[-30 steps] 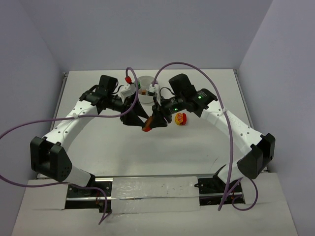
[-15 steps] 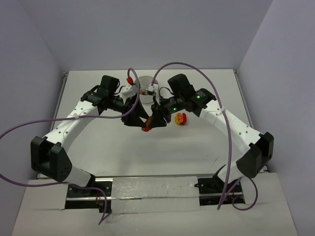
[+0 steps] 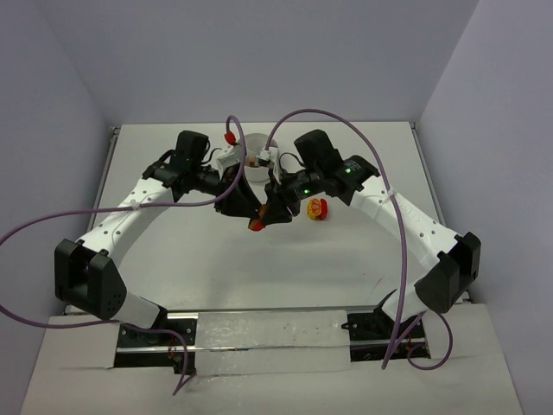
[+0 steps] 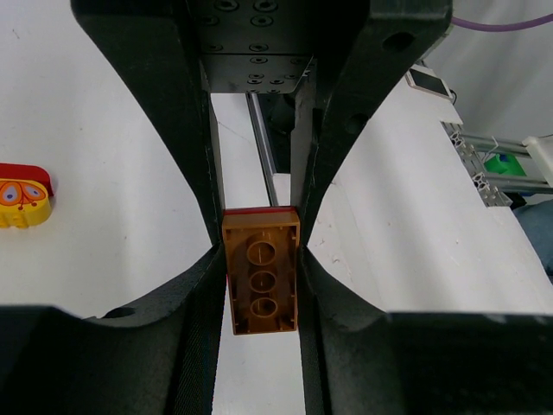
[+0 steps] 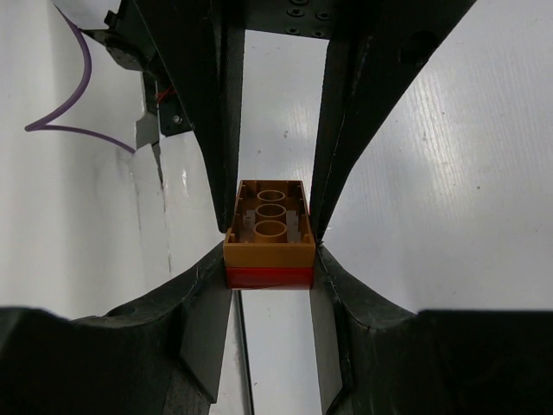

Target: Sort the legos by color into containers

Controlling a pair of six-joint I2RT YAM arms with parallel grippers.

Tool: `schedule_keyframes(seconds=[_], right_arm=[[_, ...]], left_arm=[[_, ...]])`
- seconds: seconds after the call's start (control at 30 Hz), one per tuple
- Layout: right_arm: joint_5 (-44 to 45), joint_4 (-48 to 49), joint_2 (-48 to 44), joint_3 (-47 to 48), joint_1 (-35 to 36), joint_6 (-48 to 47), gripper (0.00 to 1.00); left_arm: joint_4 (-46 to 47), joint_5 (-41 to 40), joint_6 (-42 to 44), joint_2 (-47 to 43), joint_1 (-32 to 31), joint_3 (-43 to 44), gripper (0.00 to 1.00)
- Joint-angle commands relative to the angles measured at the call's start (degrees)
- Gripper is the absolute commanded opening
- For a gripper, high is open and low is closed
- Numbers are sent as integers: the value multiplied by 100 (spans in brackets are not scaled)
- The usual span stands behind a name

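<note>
An orange-brown brick [image 3: 257, 225] is stacked on a red brick, and both grippers hold the pair above the table's middle. My left gripper [image 3: 250, 216] is shut on it from the left. In the left wrist view its fingers [image 4: 203, 294] pinch the orange-brown brick [image 4: 261, 281], underside tubes showing. My right gripper [image 3: 264, 218] is shut on it from the right. In the right wrist view the orange-brown brick [image 5: 269, 226] and the red brick [image 5: 269, 277] sit between its fingers [image 5: 203, 311]. The white bowl [image 3: 256, 147] stands behind, partly hidden. A yellow-and-red piece [image 3: 318, 207] lies to the right and also shows in the left wrist view [image 4: 22, 194].
Purple cables [image 3: 328, 114] arch over both arms. Grey walls enclose the white table [image 3: 173, 259] on three sides. A metal rail [image 3: 259, 333] runs along the near edge between the arm bases.
The left gripper has closed further while both grippers have stayed in place, with the brick stack still held between them.
</note>
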Motion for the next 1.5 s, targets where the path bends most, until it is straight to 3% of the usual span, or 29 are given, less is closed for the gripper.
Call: schedule_keyframes(seconds=[0.0, 0.53, 0.77, 1.17, 1.2, 1.27, 1.4, 1.47], right_arm=[[159, 252, -104, 108, 50, -48, 0], [334, 115, -361, -257, 40, -246, 0], [351, 26, -311, -319, 33, -309, 0], [502, -90, -255, -384, 27, -348, 0], [522, -79, -252, -373, 24, -341, 0], [490, -86, -246, -319, 20, -366, 0], [438, -92, -225, -197, 21, -350, 0], [357, -85, -215, -151, 15, -338, 0]], left_arm=[[582, 104, -448, -160, -36, -39, 0], [358, 110, -220, -293, 682, 37, 0], [755, 196, -515, -258, 994, 134, 0], [665, 236, -277, -131, 1085, 335, 1], [647, 251, -229, -131, 1075, 329, 11], [369, 354, -62, -122, 1052, 342, 45], [-756, 580, 1200, -75, 999, 479, 83], [-1577, 803, 1970, 27, 991, 580, 95]])
